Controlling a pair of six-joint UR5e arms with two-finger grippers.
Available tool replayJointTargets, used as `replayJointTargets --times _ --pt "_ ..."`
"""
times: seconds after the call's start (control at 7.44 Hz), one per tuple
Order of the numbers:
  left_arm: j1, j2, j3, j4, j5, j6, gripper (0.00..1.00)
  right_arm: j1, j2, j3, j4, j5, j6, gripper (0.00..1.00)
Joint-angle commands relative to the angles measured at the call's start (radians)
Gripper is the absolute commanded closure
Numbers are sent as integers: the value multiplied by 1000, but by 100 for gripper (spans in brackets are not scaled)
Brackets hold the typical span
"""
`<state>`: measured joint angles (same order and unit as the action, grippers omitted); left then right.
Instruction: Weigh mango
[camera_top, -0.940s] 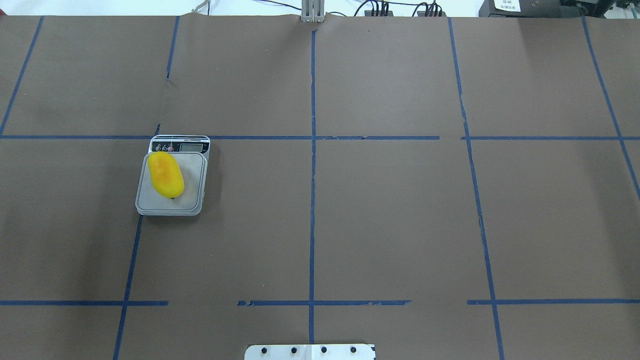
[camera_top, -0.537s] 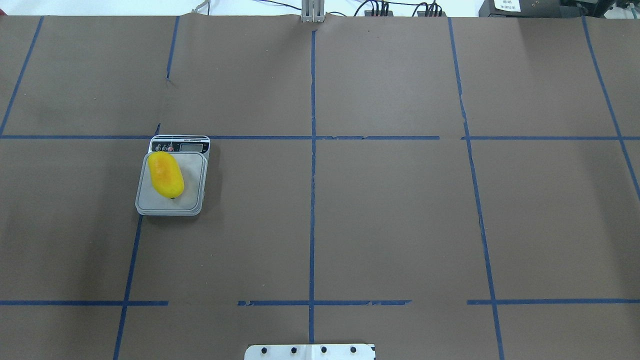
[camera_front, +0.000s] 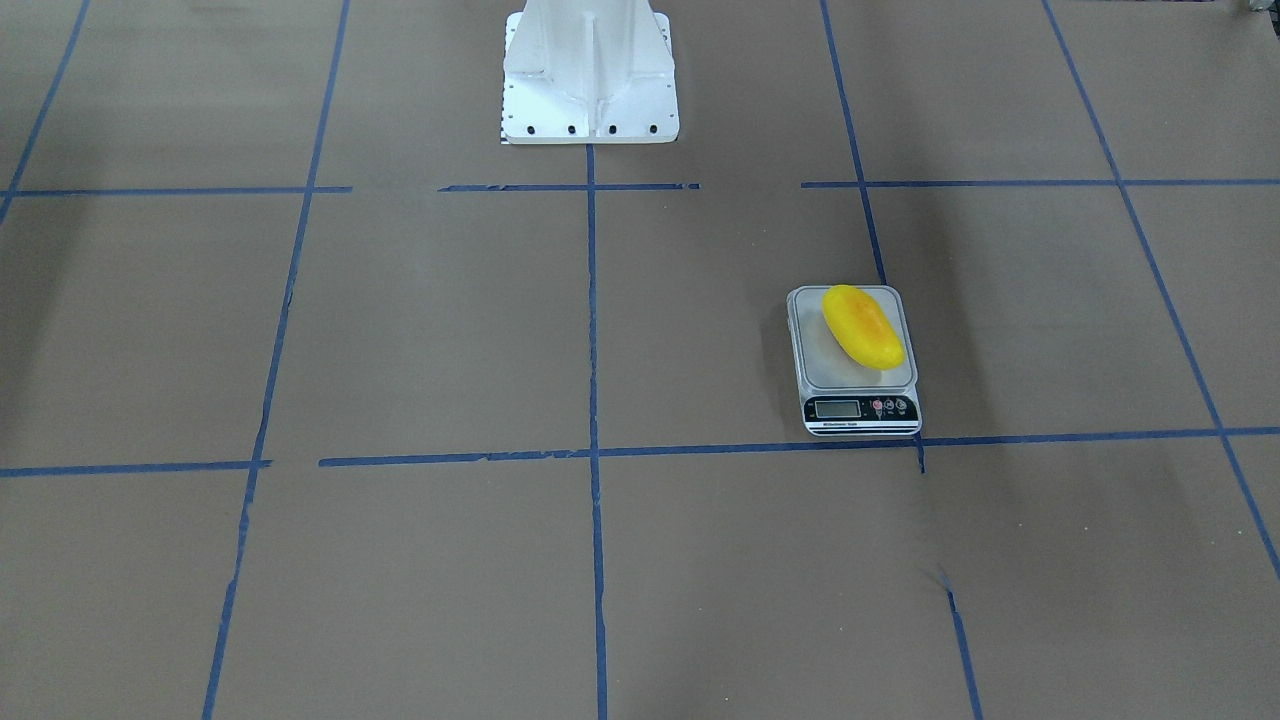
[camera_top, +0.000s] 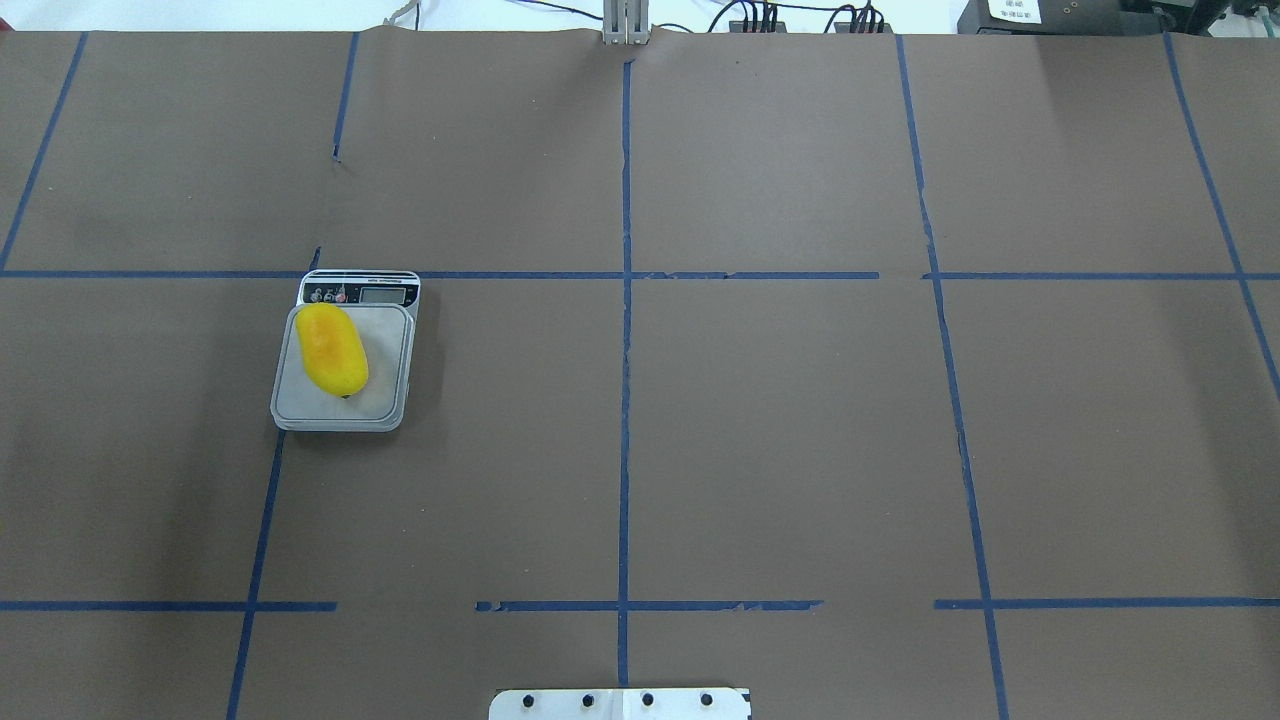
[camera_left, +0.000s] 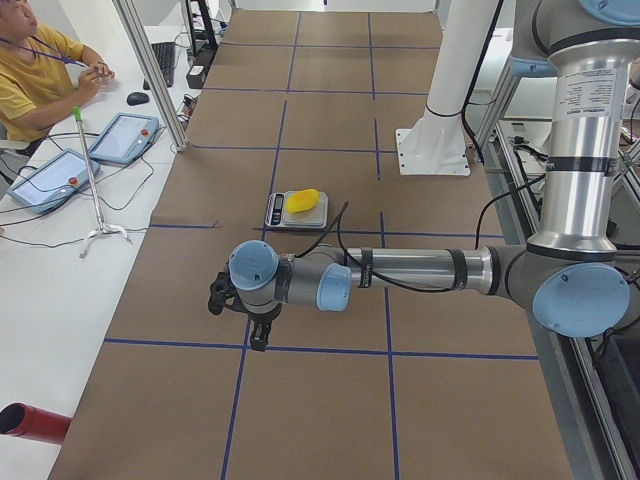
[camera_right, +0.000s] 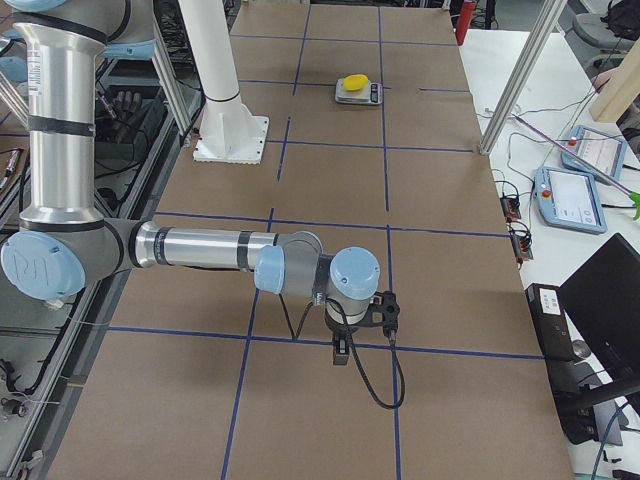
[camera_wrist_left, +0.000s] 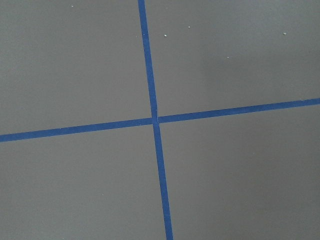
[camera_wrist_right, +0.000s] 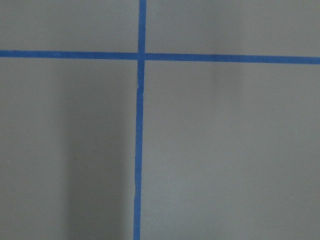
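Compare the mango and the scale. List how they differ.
The mango is a rounded yellow-orange oval; the scale is flat, grey and squarish with a dark display strip. The mango is smaller than the scale's platform. The mango rests on the scale; the scale sits on the table. Both are on the robot's left side.

The scale (camera_front: 838, 362) carries a display and printed panel markings on its far edge; all are too small to read.

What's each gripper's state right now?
Left black two-finger gripper: empty; open or closed, cannot tell, side view only.
Right black two-finger gripper: empty; open or closed, cannot tell, side view only.
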<state>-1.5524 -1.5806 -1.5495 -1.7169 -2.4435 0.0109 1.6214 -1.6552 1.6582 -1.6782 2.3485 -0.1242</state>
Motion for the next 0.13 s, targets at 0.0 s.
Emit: replayJointTargets --times 0.0 --pt "0 2 0 3 3 1 0 0 0 0 0 0 0 0"
